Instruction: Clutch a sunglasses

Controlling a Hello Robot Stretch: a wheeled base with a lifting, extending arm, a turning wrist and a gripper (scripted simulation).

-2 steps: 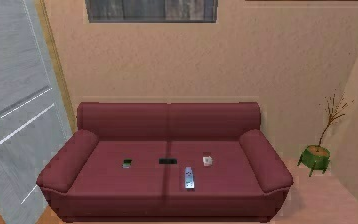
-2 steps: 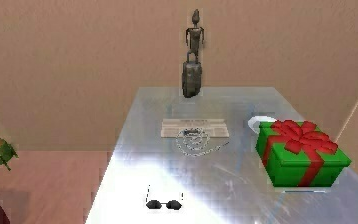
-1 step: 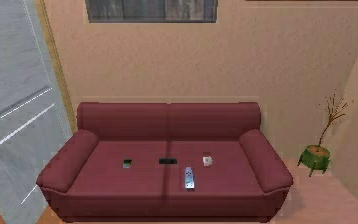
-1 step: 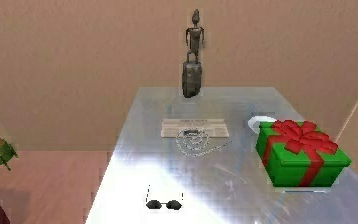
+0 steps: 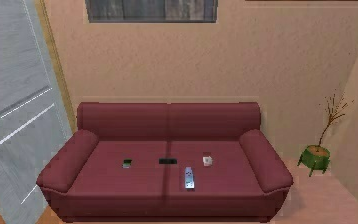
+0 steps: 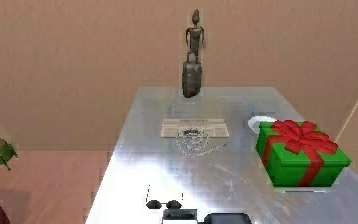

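A pair of dark sunglasses point(image 6: 165, 205) lies on the glossy grey table point(image 6: 147, 130) close to its near edge, with one thin arm sticking up toward the left. Just to their right, at the arm side view's bottom edge, is a dark blocky shape point(image 6: 225, 217) that I cannot identify.
On the table stand a thin dark figure statue point(image 6: 193, 62) at the far end, a flat paper with a wire coil point(image 6: 195, 130), a green gift box with a red ribbon point(image 6: 301, 153) and a white dish point(image 6: 261, 123). Ahead is a dark red sofa point(image 5: 167, 125) with a remote point(image 5: 188, 178), a potted plant point(image 5: 317, 152) and a door point(image 5: 17, 100).
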